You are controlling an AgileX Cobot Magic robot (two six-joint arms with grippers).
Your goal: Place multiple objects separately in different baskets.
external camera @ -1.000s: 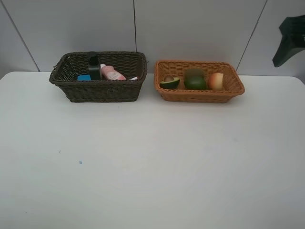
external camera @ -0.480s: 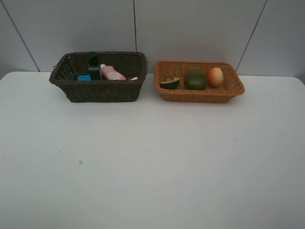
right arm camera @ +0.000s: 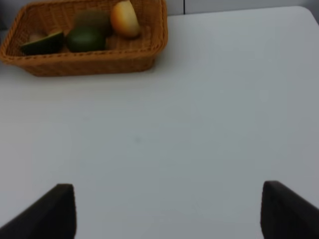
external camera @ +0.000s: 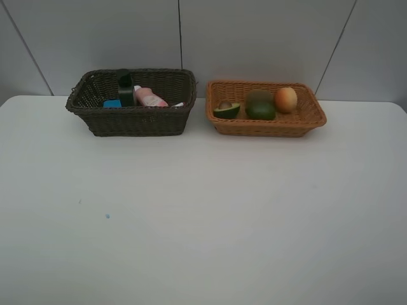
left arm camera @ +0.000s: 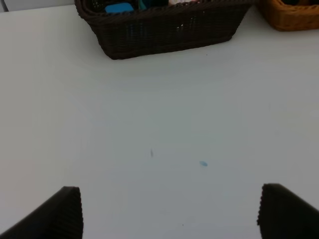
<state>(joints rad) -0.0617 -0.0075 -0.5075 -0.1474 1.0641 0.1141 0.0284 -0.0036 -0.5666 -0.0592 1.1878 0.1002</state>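
Wicker baskets: dark brown basket (external camera: 131,101) deep, light orange basket (external camera: 265,107) shallower (fruit inside).

- We are counting two woven baskets at the far side of the table: one dark brown basket (external camera: 132,119) on the left, one light orange basket (external camera: 267,126) on the right.
- We are seeing four things in the left one: one dark green pump bottle (external camera: 126,90), one pink bottle (external camera: 151,97), one blue-topped eraser (external camera: 112,103) and one marker tip (external camera: 178,104).
- We are seeing four fruits in the right one: one halved avocado (external camera: 226,109), one green lime (external camera: 261,111), one brown kiwi (external camera: 258,95) behind it, one orange-red fruit (external camera: 286,100).
- We are counting two grippers, one in each wrist view: left gripper (left arm camera: 172,211) and right gripper (right arm camera: 169,211).
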